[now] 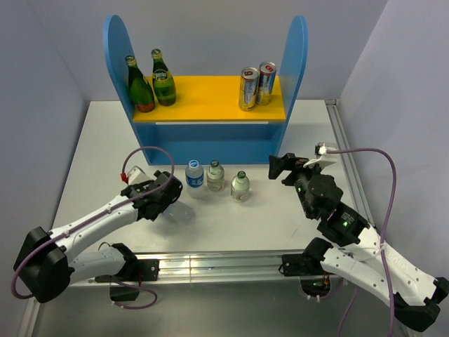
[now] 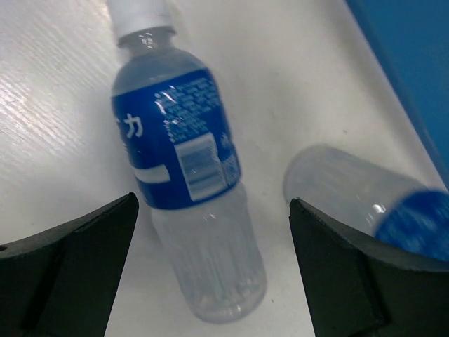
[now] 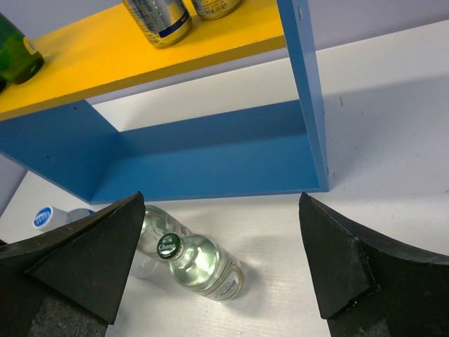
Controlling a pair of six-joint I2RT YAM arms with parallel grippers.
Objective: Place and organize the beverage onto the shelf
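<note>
We're guessing we're somewhere past the halfway mark here. The shelf (image 1: 207, 98) is standing at the back of the counter (image 1: 105, 154), and its yellow board is already carrying two green bottles (image 1: 163, 81) on the left and two cans (image 1: 249, 89) on the right.

What's waiting: four small bottles, one under the left pincer and three lined up on the counter just in front of the shelf. That's a blue-label bottle (image 1: 194, 175), then two clear bottles (image 1: 215, 176) with green caps to its right.

The left pincer (image 2: 212, 203) is hanging wide apart with another blue-label bottle sitting between its fingers, nothing touching, so we're betting that one's going up next. The right pincer (image 3: 221, 200) is spread apart too, holding nothing, and it's pointing at the shelf from just right of the row.
</note>
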